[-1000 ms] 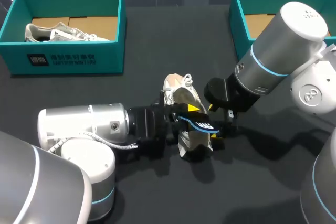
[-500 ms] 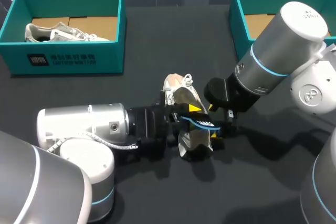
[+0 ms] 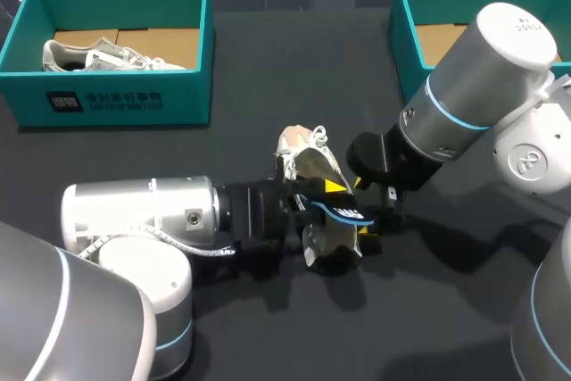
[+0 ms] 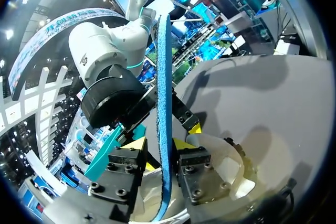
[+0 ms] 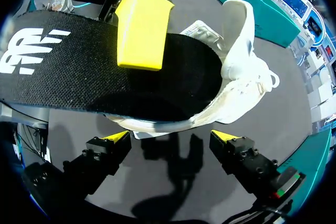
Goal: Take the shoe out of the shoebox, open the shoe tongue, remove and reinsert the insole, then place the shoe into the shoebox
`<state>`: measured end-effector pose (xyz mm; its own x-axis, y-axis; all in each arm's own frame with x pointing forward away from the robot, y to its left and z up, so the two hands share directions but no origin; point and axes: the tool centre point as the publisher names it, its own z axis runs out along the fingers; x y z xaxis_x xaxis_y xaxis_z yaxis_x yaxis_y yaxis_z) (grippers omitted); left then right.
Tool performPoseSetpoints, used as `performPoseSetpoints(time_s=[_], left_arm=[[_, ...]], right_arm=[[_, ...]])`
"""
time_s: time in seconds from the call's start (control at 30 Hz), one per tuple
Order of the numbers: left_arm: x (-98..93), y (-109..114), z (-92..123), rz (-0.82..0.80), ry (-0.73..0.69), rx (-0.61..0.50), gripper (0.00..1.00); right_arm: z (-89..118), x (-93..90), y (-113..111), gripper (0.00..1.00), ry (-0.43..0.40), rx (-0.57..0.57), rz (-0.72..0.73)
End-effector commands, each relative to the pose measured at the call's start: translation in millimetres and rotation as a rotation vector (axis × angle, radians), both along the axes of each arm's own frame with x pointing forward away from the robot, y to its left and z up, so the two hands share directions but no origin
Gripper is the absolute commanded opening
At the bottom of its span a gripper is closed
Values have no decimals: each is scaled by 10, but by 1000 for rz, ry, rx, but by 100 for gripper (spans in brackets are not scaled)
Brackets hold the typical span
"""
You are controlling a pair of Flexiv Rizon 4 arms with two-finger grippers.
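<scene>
The left gripper point(image 4: 160, 148) pinches the black, blue-backed foam insole point(image 4: 164, 77) edge-on. One end sits inside the white mesh sneaker point(image 3: 308, 167) at the dark table's point(image 3: 268, 69) middle, probably for sliding. The right gripper point(image 5: 176, 139) hangs beside it, spread wide and empty, likely to steady the sneaker.

You're in a robot lab: left arm point(image 3: 134, 211) and right arm point(image 3: 482, 69) flank the shoe point(image 3: 308, 165) on a dark table point(image 3: 294, 69), teal shoebox point(image 3: 116, 91) to its left, second shoebox point(image 3: 409, 42) right.
</scene>
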<state>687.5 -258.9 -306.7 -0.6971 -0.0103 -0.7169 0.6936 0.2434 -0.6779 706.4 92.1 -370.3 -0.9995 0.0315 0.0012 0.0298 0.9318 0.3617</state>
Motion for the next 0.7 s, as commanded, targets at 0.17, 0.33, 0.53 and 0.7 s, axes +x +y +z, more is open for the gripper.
performPoseSetpoints(time_s=[0.17, 0.33, 0.53, 0.7], left_arm=[[-44, 30, 23, -12, -23, -6, 25], [-46, 26, 27, -16, -39, -9, 1], [-16, 14, -6, -20, -66, -1, 0], [53, 14, -74, -19, -81, 12, 0]], right_arm=[[-5, -10, 4, 100, -2, -2, -1], [-5, -10, 4, 100, -2, -2, -1], [-5, -10, 4, 100, -2, -2, -1], [-5, -10, 4, 100, -2, -2, -1]])
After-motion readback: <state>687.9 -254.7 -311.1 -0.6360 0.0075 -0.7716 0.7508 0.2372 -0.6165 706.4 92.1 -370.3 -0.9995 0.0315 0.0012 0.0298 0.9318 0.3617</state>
